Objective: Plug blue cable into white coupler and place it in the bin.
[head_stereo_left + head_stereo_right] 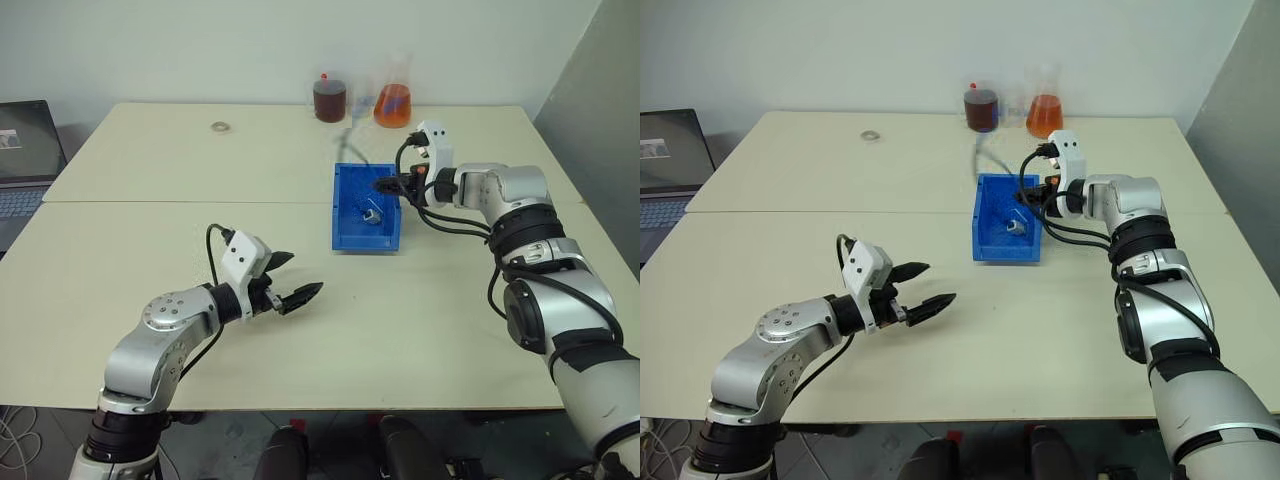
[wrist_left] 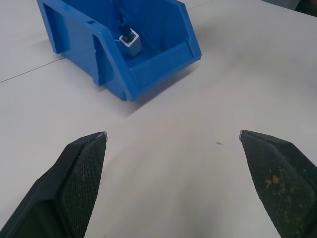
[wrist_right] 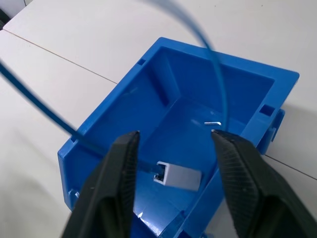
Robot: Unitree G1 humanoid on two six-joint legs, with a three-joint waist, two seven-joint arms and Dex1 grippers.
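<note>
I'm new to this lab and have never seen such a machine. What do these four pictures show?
A two-armed humanoid robot stands at a pale table. Two pictures look down from its head; the other two come from cameras on its wrists, looking along each tool's black fingers. The left tool is open, over bare table, holding nothing. The right tool hangs over the blue bin, fingers apart, gripping nothing. In the bin lies the white coupler with the blue cable plugged in; the cable arcs out over the rim. At the table's far edge stand two glass flasks of liquid, with a small ring nearby and a laptop to the left.
</note>
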